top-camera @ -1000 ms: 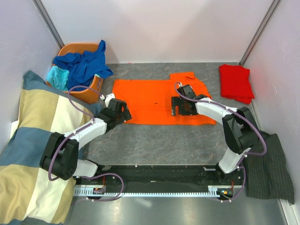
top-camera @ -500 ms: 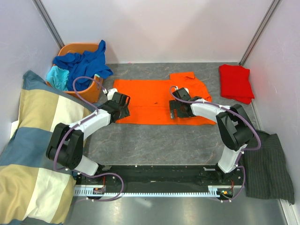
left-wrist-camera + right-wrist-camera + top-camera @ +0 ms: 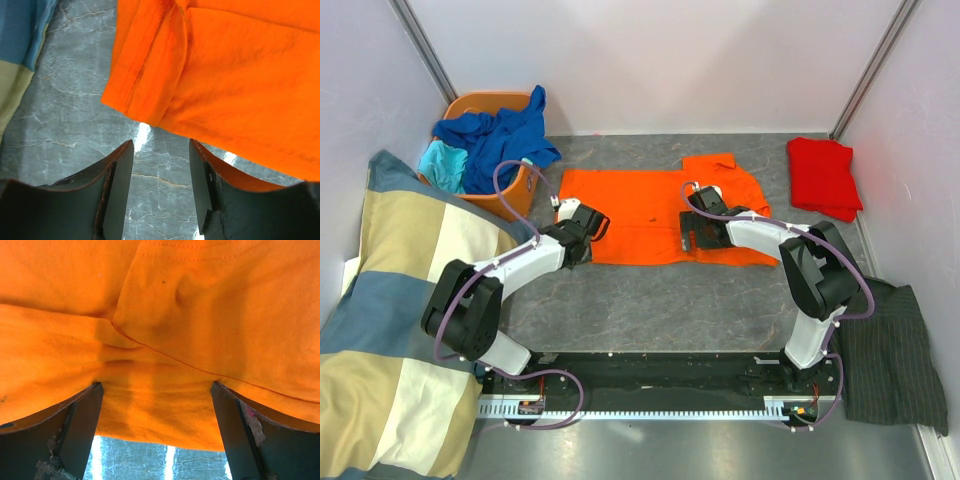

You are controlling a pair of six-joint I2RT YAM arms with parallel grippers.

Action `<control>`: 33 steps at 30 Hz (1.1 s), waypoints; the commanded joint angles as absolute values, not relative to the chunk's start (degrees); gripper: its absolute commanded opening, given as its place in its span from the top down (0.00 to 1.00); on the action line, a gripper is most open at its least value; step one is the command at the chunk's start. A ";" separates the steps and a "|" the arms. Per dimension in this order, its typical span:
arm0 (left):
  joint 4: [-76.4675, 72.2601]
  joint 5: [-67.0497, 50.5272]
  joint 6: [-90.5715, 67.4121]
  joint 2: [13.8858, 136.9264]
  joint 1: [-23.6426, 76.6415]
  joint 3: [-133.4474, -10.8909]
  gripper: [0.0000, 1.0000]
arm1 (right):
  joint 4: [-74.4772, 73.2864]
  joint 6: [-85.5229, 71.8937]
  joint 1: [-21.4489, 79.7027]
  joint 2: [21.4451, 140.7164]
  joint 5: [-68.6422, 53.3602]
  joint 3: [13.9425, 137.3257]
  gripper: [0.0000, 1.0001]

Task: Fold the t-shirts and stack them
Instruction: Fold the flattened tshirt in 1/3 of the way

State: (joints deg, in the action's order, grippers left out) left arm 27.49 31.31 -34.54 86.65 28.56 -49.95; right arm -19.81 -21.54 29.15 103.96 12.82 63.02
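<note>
An orange t-shirt lies spread flat mid-table. A folded red t-shirt sits at the far right. Blue t-shirts and a turquoise one are heaped in the orange basket. My left gripper hovers at the orange shirt's near left corner. In the left wrist view the left gripper is part-way open over bare table, just short of the orange hem. My right gripper stands wide open over the shirt's near edge, and in the right wrist view the right gripper straddles orange cloth.
A big checked blanket covers the left side, close to the left arm. A dark pinstriped cloth lies at the near right. White walls and metal posts close in the table on three sides.
The left gripper has stayed at the orange shirt's near left corner, and its jaws have narrowed. The right gripper has shifted slightly toward the shirt's near hem.
</note>
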 commanded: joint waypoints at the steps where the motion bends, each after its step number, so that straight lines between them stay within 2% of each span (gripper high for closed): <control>1: 28.48 35.51 -36.12 87.80 28.65 -50.62 0.47 | -20.92 -20.48 29.36 107.23 12.22 60.56 0.02; 9: 29.18 37.62 -36.91 91.31 28.65 -51.68 0.51 | -21.36 -20.83 29.27 107.05 12.57 59.86 0.02; 20: 29.44 38.06 -36.65 94.39 28.65 -53.79 0.52 | -24.78 -20.83 29.36 105.73 17.93 58.62 0.02; 33: 30.32 39.46 -36.39 95.36 28.65 -55.37 0.53 | -24.87 -20.65 29.27 104.77 17.23 57.30 0.02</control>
State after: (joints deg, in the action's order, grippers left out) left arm 30.33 36.16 -34.94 94.21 28.62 -52.49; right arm -17.12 -22.09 29.43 102.76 14.46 60.60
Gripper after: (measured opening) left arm 0.473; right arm 0.982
